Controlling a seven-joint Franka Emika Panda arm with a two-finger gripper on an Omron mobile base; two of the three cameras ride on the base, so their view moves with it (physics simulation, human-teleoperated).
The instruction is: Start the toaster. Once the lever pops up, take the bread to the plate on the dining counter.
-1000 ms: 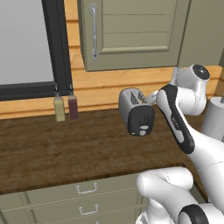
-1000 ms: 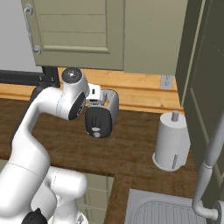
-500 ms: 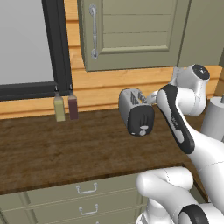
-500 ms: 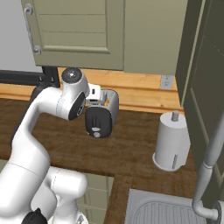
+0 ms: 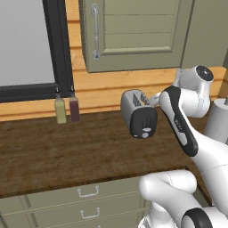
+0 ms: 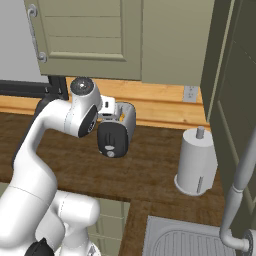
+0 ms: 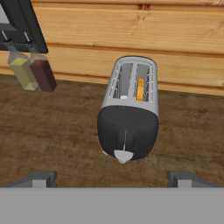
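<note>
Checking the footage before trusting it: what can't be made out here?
- Gripper: hidden behind the arm in both base views.
- Toaster lever: too small in both base views to judge its height.
- Bread: the slot hides all but its top in the hand view.

Worktop: dark-brown wood-grain worktop (image 5: 67,156), running along the back wall.
Back wall: horizontal honey-coloured wood planks (image 7: 131,30).
Upper cabinets: olive-green panelled cabinet door (image 5: 133,31) with a metal bar handle (image 5: 95,31).
Window: black-framed window (image 5: 26,44) with a flat grey pane, left of the cabinet.
Drawers: olive-green drawer fronts (image 5: 89,200) with small metal handles, below the worktop.
Sink: grey ribbed steel sink basin (image 6: 190,240), at the right.
Wall outlet: small grey socket plate (image 6: 189,93) on the planks.
</note>
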